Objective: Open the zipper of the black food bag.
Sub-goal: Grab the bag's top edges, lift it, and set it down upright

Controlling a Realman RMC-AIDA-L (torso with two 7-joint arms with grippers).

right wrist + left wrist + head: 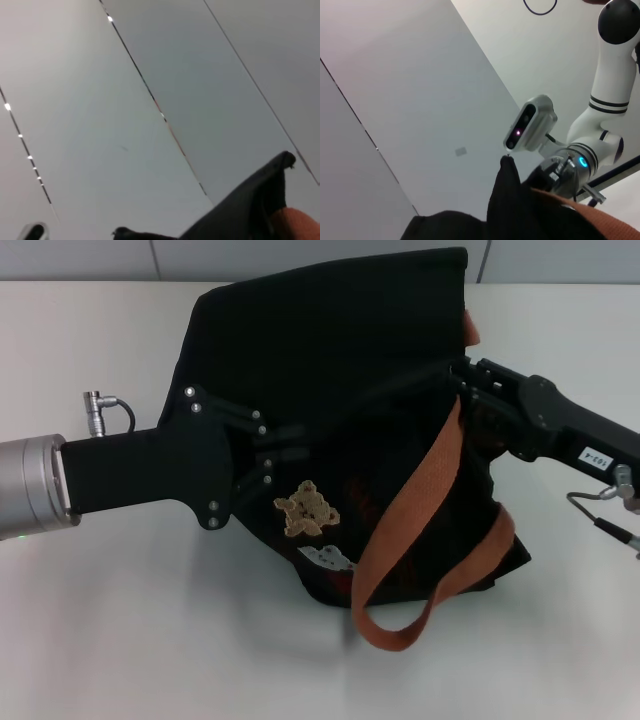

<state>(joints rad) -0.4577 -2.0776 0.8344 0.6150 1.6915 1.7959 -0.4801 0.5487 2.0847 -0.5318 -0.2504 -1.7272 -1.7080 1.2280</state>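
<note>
The black food bag (330, 360) stands tilted in the middle of the white table, held between both arms. A tan bear patch (307, 508) and a white patch (326, 558) show on its front, and an orange strap (420, 510) loops down across its right half. My left gripper (262, 445) presses into the bag's left side. My right gripper (468, 388) is at the bag's upper right edge, beside the strap's top end. The zipper is hidden among the black folds. Both wrist views catch raised black fabric (505, 210) (245, 210) and some of the orange strap.
The white table (120, 620) runs all round the bag, with grey wall panels behind. The left wrist view looks back at the other arm's wrist camera (530, 122) and a white arm (610, 100). A cable (605, 510) hangs by the right wrist.
</note>
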